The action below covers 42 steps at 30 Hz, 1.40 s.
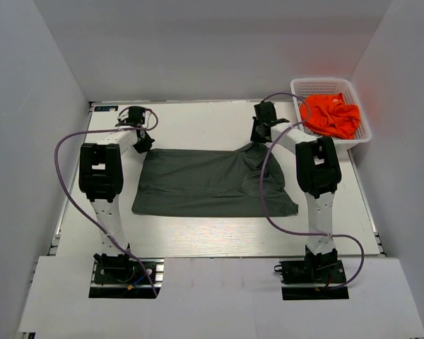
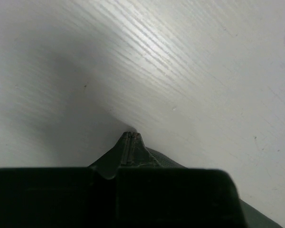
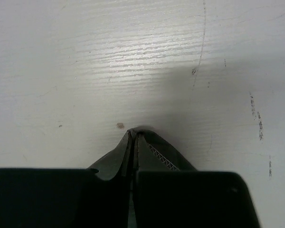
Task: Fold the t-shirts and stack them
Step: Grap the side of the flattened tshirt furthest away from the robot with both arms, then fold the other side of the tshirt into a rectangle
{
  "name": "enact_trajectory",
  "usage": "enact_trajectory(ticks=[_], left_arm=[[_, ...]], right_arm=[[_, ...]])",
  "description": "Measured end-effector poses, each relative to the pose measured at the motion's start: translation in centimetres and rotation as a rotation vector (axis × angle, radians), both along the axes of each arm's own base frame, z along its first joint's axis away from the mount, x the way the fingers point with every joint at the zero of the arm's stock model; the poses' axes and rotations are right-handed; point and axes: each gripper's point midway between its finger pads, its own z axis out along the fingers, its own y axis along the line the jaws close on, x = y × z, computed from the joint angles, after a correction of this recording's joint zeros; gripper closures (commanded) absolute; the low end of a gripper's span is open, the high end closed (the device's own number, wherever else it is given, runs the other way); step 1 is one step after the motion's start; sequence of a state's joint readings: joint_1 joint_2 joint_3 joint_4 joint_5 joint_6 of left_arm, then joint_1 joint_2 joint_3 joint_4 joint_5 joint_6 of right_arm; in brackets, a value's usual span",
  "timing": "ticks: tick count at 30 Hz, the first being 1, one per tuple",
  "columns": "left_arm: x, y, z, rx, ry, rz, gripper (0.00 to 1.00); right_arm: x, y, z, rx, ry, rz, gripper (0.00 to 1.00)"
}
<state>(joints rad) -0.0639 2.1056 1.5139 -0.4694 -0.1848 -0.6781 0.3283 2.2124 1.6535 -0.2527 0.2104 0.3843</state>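
While the dark olive-grey shirt (image 1: 212,185) lies as a broad band across the middle of the desk (image 1: 198,239), neither garment looks finished. The left pincer (image 1: 143,143) is pressed together on a pinch of the shirt's far left corner. The right pincer (image 1: 260,134) is likewise pressed together on its far right corner. Each wrist view shows a small peak of dark cloth squeezed in the grip, with bare desk beyond it.

The cloth appears to be doubled over at least once. Its near edge runs roughly parallel to the desk's near edge, and there is a rumpled patch at the right end. I judge the fold to be under way rather than complete, since the band would need folding again into a compact packet.

The orange shirt (image 1: 330,115) sits crumpled in the white basket (image 1: 321,81) at the far right corner of the desk, not yet laid out. Nothing is stacked yet, so most of the task remains.
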Motion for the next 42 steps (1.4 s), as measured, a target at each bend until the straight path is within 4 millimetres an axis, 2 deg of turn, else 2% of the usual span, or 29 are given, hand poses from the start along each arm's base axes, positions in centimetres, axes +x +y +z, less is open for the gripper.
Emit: enact_trajectory(ticks=[3,6,9,12,16,20,24,28,35,37,38,39,40,42], left_arm=[[-1.3,0.2,0.0,0.022,0.021,-0.002,1.0],[-3.3,0.3,0.7,0.037,0.034,-0.011,1.0],[-5.4,0.6,2.4,0.057,0.012,-0.019,1.0],[-6.8,0.6,4.5,0.064,-0.042,-0.039,1.0],[-7.7,0.6,6.8,0.077,-0.129,-0.07,1.0],[-8.7,0.5,8.2,0.088,-0.199,-0.109,1.0],[-9.8,-0.1,8.9,0.067,-0.252,-0.151,1.0],[-10.8,-0.2,8.5,0.058,-0.254,-0.158,1.0],[-13.9,0.1,5.1,0.039,-0.178,-0.12,1.0],[-14.8,0.2,4.4,0.031,-0.158,-0.096,1.0],[-15.1,0.3,4.2,0.027,-0.149,-0.079,0.98],[-15.6,0.4,3.8,0.023,-0.134,-0.059,0.9],[-16.0,0.6,3.6,0.022,-0.122,-0.042,0.79],[-16.9,0.9,3.1,0.018,-0.086,0.001,0.62]], right_arm=[[-0.9,-0.2,1.3,-0.001,-0.018,0.02,1.0],[-3.3,-0.4,3.9,0.018,-0.053,0.05,1.0],[-5.8,-0.5,7.4,0.057,-0.118,0.077,1.0],[-8.6,-0.5,9.2,0.094,-0.163,0.104,1.0],[-12.0,-0.7,8.8,0.113,-0.148,0.126,1.0],[-14.9,-1.4,8.0,0.119,-0.127,0.126,1.0],[-16.4,-1.8,8.8,0.137,-0.15,0.12,1.0],[-17.8,-2.0,9.0,0.145,-0.164,0.124,1.0],[-20.3,-2.5,7.0,0.139,-0.127,0.132,1.0],[-21.2,-2.4,5.9,0.146,-0.102,0.137,0.82],[-21.8,-2.4,5.2,0.15,-0.084,0.139,0.77],[-22.5,-2.4,4.3,0.153,-0.061,0.145,0.72],[-23.2,-2.3,3.5,0.157,-0.038,0.147,0.57],[-24.8,-2.3,2.1,0.167,0.012,0.152,0.47]])
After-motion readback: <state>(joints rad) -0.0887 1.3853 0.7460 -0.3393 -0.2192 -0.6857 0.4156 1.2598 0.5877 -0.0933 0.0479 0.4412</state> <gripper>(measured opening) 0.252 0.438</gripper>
